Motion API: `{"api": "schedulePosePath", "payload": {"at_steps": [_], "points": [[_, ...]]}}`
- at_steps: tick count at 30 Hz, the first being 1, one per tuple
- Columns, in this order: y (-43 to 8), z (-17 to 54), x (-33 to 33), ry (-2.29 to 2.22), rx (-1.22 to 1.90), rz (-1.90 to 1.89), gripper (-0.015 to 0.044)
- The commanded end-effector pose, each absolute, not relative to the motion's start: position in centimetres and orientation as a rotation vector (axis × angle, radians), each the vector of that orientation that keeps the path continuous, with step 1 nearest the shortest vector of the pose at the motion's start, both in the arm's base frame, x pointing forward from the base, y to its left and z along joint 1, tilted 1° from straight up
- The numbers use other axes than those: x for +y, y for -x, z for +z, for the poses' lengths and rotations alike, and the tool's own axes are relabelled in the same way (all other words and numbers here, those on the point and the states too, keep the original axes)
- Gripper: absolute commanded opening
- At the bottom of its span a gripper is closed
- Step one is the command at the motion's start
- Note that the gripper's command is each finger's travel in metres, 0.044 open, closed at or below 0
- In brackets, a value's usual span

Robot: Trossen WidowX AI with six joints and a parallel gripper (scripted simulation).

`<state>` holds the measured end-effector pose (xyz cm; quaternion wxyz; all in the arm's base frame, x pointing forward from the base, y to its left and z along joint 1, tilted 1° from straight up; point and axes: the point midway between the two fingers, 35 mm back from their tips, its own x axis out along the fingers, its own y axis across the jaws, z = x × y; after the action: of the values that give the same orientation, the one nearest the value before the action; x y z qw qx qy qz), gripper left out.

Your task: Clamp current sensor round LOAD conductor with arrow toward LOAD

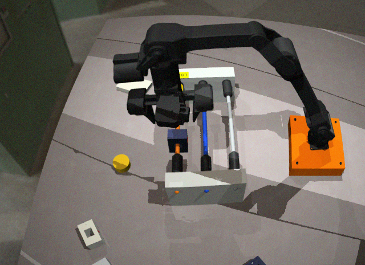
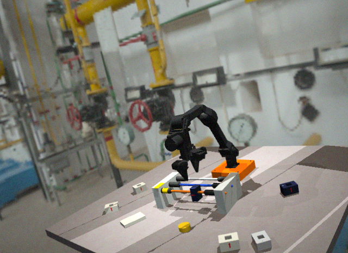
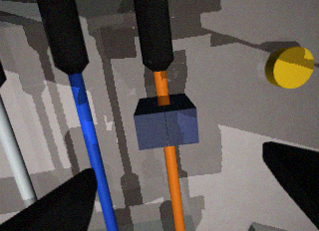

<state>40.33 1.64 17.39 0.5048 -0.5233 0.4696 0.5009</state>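
Observation:
The dark blue sensor [image 1: 177, 135] [image 2: 196, 192] [image 3: 166, 128] sits around the orange conductor [image 1: 177, 148] [image 2: 179, 191] [image 3: 174, 191], its two halves together with only a thin seam between them. This conductor runs to the end block with the yellow LOAD label [image 1: 183, 74] [image 2: 159, 185]. A small red mark shows on the sensor's side in the exterior view; its direction is too small to tell for certain. My gripper [image 1: 174, 121] [image 2: 190, 175] [image 3: 179, 162] is open and empty, above the conductors and clear of the sensor, fingertips apart on either side of the orange conductor in the wrist view.
A blue conductor [image 1: 205, 129] [image 3: 87, 121] and a white one [image 1: 230, 123] run alongside, between the end blocks. A yellow disc [image 1: 121, 163] [image 2: 184, 226] [image 3: 294, 68], a white bar [image 2: 132, 219], another dark blue block [image 2: 289, 187] and several pale blocks with holes lie around.

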Motion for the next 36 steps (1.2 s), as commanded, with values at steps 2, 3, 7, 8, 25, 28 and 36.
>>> {"api": "schedulePosePath", "payload": {"at_steps": [2,3,7,8,25,28,36], "points": [[-40.3,17.5,1.7,1.261,1.13,1.21,0.044],[-40.3,17.5,1.7,1.261,1.13,1.21,0.044],[-40.3,17.5,1.7,1.261,1.13,1.21,0.044],[-40.3,17.5,1.7,1.261,1.13,1.21,0.044],[-38.3,16.5,-3.0,0.969,1.021,1.23,0.044],[-36.7,16.4,-5.8,0.792,0.913,1.199,0.044],[-32.7,17.7,-12.1,0.456,0.58,0.984,0.044]]}}
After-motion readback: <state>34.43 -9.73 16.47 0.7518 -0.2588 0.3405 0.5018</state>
